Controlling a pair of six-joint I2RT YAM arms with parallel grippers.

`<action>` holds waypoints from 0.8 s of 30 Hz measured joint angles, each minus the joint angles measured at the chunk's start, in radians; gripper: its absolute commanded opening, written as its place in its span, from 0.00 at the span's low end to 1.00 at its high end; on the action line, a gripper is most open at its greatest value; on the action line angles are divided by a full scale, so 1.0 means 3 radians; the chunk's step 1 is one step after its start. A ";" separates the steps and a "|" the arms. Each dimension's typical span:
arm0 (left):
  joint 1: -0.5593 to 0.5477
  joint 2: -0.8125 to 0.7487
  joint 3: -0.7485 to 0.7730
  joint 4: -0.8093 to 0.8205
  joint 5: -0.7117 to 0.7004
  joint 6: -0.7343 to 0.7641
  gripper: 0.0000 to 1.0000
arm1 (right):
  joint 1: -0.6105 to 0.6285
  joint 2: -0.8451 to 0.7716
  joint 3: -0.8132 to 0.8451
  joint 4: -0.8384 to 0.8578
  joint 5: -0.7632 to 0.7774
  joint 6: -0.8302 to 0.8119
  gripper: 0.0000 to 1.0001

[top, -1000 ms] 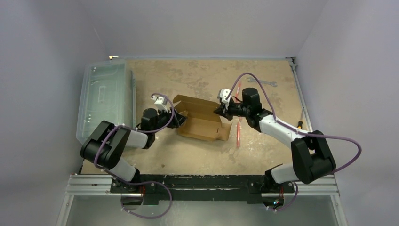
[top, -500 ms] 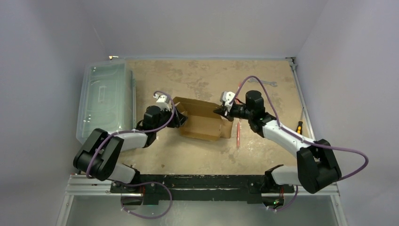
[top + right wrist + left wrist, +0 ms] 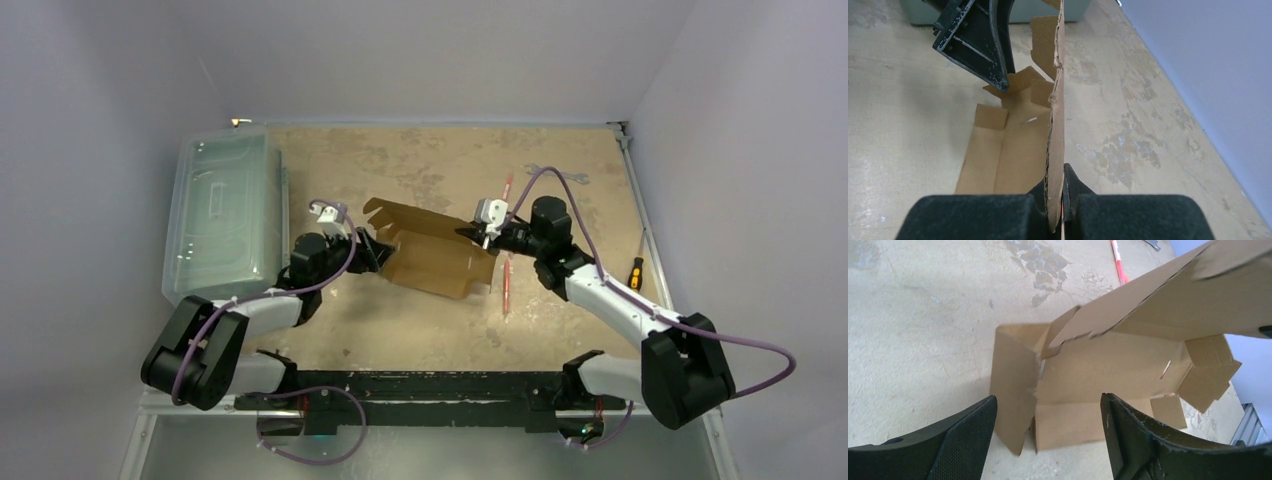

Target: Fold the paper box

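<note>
- Pinching the raised panel's edge: right gripper (image 3: 476, 234) is clamped on the paper box (image 3: 440, 262) at the centre of the top view, probably to hold that panel up so the end flaps are reachable.
- Right wrist view: both pads are tight on the cardboard, and the sheet stands vertical up mid-frame.
- Left gripper (image 3: 377, 256) is at the box's left end, jaws apart, holding nothing. The end flap sits just ahead of it, lower centre of the left wrist view.
- My read: the left is lined up to fold that flap in.
</note>
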 measured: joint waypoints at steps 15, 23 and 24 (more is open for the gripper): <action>0.0042 -0.0256 -0.0627 0.0725 -0.0064 -0.0034 0.75 | 0.0081 -0.0263 -0.0051 -0.0055 -0.0197 -0.0563 0.00; 0.0051 -0.0805 -0.1001 0.0944 -0.0187 -0.0009 0.75 | 0.0083 -0.0327 -0.0051 -0.0647 -0.0570 -0.1153 0.00; 0.0051 -0.0820 -0.1026 0.0968 -0.0177 -0.0009 0.75 | 0.0085 -0.0327 -0.0051 -0.0693 -0.0586 -0.1207 0.00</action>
